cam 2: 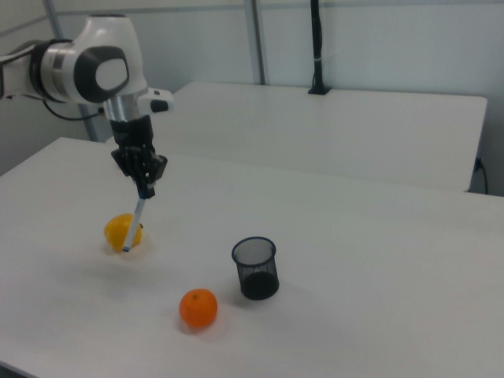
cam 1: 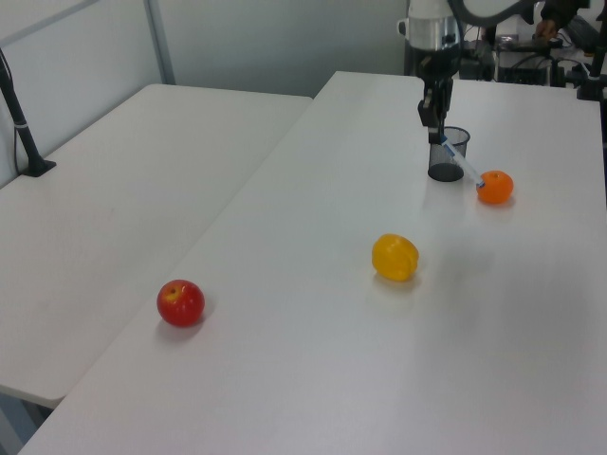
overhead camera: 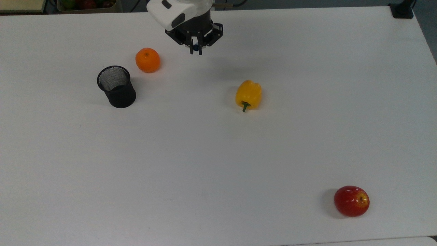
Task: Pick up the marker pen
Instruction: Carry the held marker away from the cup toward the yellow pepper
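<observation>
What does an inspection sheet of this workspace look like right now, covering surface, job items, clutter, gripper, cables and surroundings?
Surface: white table, bare between the items.
Job's things: marker pen hangs tilted from the gripper, clear of the table, out of the mesh cup.
Clutter: orange beside the cup; yellow pepper mid-table; red apple near the top view's lower right.
Gripper: gripper shut on the marker's upper end, raised above the table.
Cables: dark cables behind the table in the left view's top right.
Surroundings: second white table alongside; black pole on it.
</observation>
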